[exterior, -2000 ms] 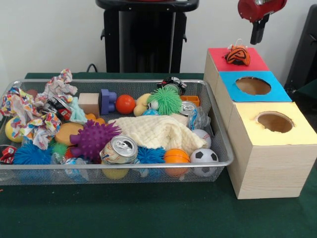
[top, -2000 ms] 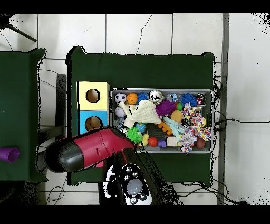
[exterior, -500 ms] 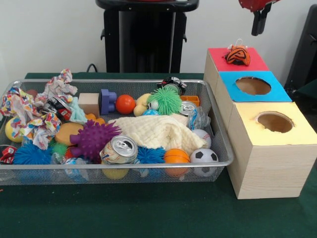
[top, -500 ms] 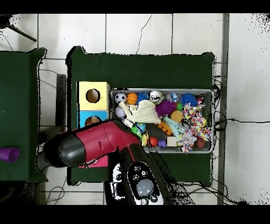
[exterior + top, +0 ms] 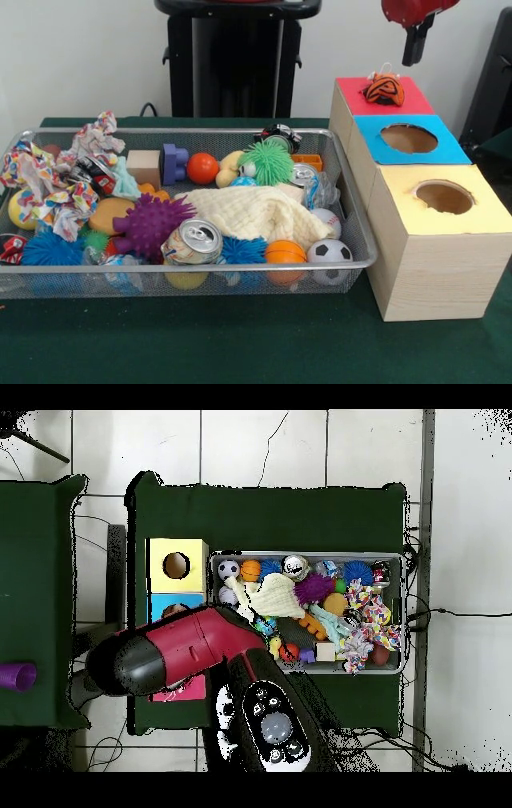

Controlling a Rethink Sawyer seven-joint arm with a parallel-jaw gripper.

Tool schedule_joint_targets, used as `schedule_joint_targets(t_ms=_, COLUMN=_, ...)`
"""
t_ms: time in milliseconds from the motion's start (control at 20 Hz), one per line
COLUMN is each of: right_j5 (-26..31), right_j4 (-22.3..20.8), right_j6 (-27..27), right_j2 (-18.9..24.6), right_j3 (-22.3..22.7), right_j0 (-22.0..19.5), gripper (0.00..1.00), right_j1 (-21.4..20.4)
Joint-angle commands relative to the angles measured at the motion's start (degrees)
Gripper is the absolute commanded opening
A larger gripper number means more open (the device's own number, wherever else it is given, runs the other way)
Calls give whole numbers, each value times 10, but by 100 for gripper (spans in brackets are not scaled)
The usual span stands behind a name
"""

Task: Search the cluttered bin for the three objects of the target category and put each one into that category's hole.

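A: Hanging high in the front view, the pincer (image 5: 417, 48) sits above the red hole (image 5: 385, 90), plugged by an orange striped toy (image 5: 385, 89); the fingers are pressed together.

B: Looks soft and light; probably pinch its middle.

A: Overhead, the arm (image 5: 175, 652) hides it; the bin (image 5: 305, 556) lies beyond, crammed with balls and a cloth (image 5: 268, 596).

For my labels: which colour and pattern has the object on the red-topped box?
Orange with black stripes, best in the front view.
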Motion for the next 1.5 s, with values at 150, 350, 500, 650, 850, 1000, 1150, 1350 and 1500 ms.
schedule_joint_targets(t_ms=150, right_j5=55, right_j4=-43, right_j6=-80, right_j2=31, right_j3=-40, right_j0=-25, gripper=0, right_j1=30)
schedule_joint_targets(t_ms=350, right_j5=57, right_j4=-45, right_j6=-78, right_j2=35, right_j3=-43, right_j0=-27, gripper=0, right_j1=34)
schedule_joint_targets(t_ms=500, right_j5=64, right_j4=-46, right_j6=-84, right_j2=38, right_j3=-47, right_j0=-30, gripper=0, right_j1=34)
schedule_joint_targets(t_ms=650, right_j5=77, right_j4=-48, right_j6=-95, right_j2=41, right_j3=-55, right_j0=-34, gripper=0, right_j1=33)
schedule_joint_targets(t_ms=850, right_j5=91, right_j4=-51, right_j6=-107, right_j2=46, right_j3=-67, right_j0=-40, gripper=0, right_j1=35)
schedule_joint_targets(t_ms=1000, right_j5=98, right_j4=-54, right_j6=-112, right_j2=49, right_j3=-73, right_j0=-43, gripper=0, right_j1=40)
schedule_joint_targets(t_ms=1150, right_j5=102, right_j4=-57, right_j6=-116, right_j2=52, right_j3=-79, right_j0=-46, gripper=0, right_j1=44)
schedule_joint_targets(t_ms=1350, right_j5=108, right_j4=-62, right_j6=-119, right_j2=55, right_j3=-84, right_j0=-51, gripper=0, right_j1=48)
schedule_joint_targets(t_ms=1500, right_j5=105, right_j4=-64, right_j6=-114, right_j2=58, right_j3=-83, right_j0=-52, gripper=0, right_j1=51)
